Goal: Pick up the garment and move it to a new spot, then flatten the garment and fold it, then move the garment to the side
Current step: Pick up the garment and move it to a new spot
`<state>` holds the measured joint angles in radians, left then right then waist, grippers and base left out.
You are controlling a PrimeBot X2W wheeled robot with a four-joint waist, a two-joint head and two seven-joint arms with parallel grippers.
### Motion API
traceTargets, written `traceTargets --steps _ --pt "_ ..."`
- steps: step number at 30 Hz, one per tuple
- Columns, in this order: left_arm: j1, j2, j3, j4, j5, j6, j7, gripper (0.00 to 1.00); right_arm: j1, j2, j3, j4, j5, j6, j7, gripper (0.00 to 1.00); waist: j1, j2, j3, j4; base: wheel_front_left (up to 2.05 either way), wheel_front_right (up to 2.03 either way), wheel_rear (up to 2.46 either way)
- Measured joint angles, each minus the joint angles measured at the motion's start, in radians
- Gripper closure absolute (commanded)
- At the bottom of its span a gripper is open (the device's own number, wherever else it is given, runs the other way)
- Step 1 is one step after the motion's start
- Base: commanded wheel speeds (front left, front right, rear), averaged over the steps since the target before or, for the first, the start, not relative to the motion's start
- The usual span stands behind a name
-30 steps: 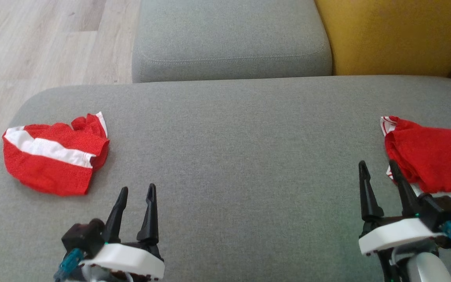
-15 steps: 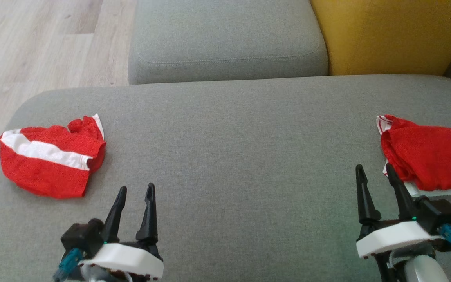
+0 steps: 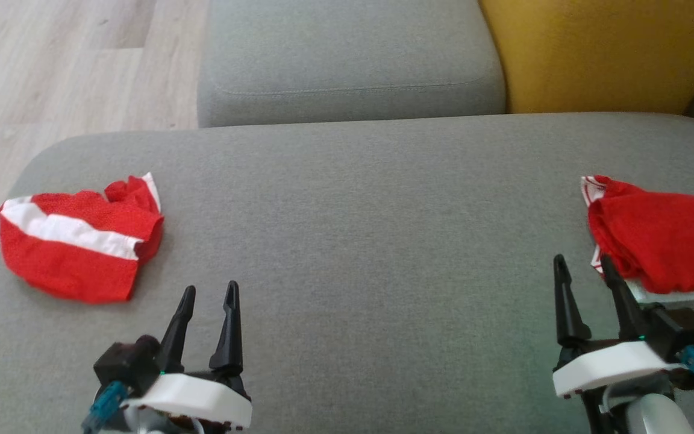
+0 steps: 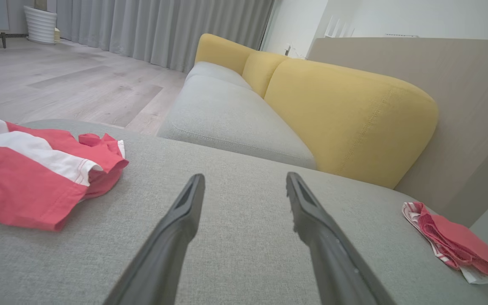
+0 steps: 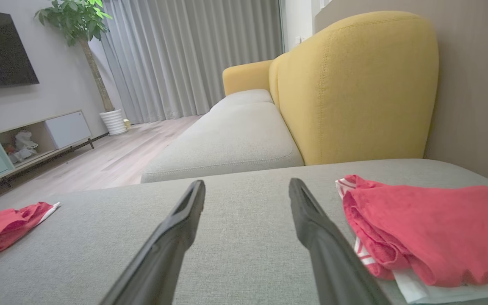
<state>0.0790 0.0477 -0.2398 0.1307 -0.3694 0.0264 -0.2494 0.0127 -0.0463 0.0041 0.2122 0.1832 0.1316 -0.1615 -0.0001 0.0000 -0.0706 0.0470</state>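
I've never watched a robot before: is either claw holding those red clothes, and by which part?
Nothing is held. The left gripper and right gripper are open and empty; the red garment and the folded red pile lie on the grey cushion.

Cut off and covered
Folded red fabric garment (image 3: 666,241) runs past the head view's right edge, hiding most of a white cloth (image 3: 684,295); crumpled red-and-white garment (image 4: 28,182) is clipped in the left wrist view.
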Motion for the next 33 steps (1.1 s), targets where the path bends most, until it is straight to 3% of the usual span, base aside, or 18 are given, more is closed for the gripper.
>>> traceTargets --steps 8,24,33 --pt "-0.002 0.0 0.018 -0.001 0.005 0.0 0.0 0.0 0.0 0.0 0.031 -0.003 0.001 0.0 0.0 0.0 0.0 0.0 -0.001 0.073 0.0 0.0 0.0" --pt "0.002 0.002 0.102 -0.018 0.063 -0.018 0.0 0.0 0.011 0.001 0.108 0.031 0.066 0.0 -0.033 0.0 0.0 0.0 -0.025 0.382 0.0 0.0 0.0" --pt "0.012 0.002 0.129 -0.06 0.059 -0.008 0.0 0.0 -0.028 0.001 0.156 0.071 0.067 0.0 -0.038 0.0 0.0001 0.0 0.005 0.434 0.0 0.0 0.0"
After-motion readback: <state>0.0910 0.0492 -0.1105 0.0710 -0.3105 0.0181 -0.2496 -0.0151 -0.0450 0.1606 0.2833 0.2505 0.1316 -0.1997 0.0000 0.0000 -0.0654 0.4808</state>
